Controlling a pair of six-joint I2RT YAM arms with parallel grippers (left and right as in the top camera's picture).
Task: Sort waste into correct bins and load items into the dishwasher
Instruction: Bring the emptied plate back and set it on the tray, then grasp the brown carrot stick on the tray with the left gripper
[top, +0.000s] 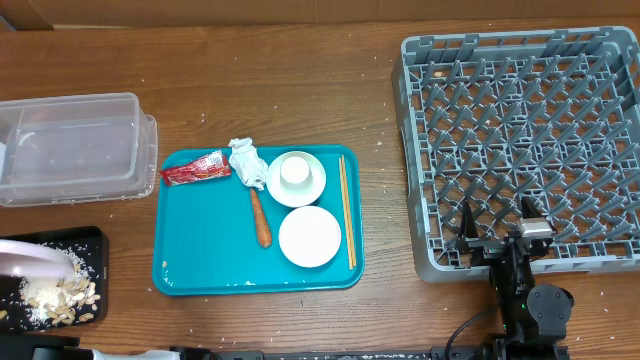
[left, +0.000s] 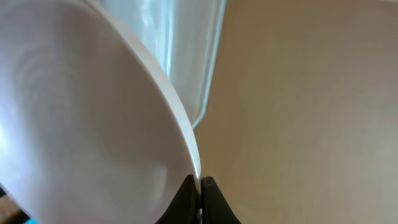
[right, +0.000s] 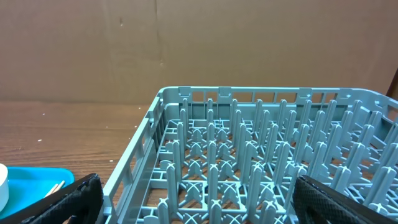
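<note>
The left gripper (left: 200, 188) is closed on the rim of the pink plate (top: 32, 261), with the thin edge pinched between its two dark fingertips. The plate hangs tilted over the black tray (top: 95, 240) at the near left corner of the table, and a heap of pale crumbs (top: 55, 296) already lies in this tray. The step in hand seems to be emptying the plate. To do it well, the low edge should be inside the tray's walls, and the tilt should grow slowly so that nothing jumps onto the wood. The grip is only on the rim, so a sudden shake could let the plate slip.

The right gripper (top: 496, 216) stands spread wide and empty at the near edge of the grey rack (top: 520, 60).

Further away, the teal tray (top: 200, 250) carries the orange stick (top: 260, 218), two white plates (top: 310, 238), the cup (top: 294, 170), the chopsticks (top: 345, 210), the tissue ball (top: 247, 162) and the red wrapper (top: 195, 168). Beyond the black tray, the clear tub (top: 70, 150) appears empty.

The wrapper has some print, but it is too small to read. No other writing or brand shows.
</note>
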